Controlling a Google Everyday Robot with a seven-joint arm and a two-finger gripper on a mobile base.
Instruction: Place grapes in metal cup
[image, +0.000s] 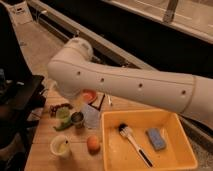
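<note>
Near round dark grapes (60, 106), dull cylindrical metal cup (77, 119), hand hidden behind arm (125, 86)

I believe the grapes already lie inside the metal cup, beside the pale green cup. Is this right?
No. The camera view shows the grapes lying on the table, beside the pale green cup, not inside the metal cup. The gripper is hidden behind the white arm above them.
</note>
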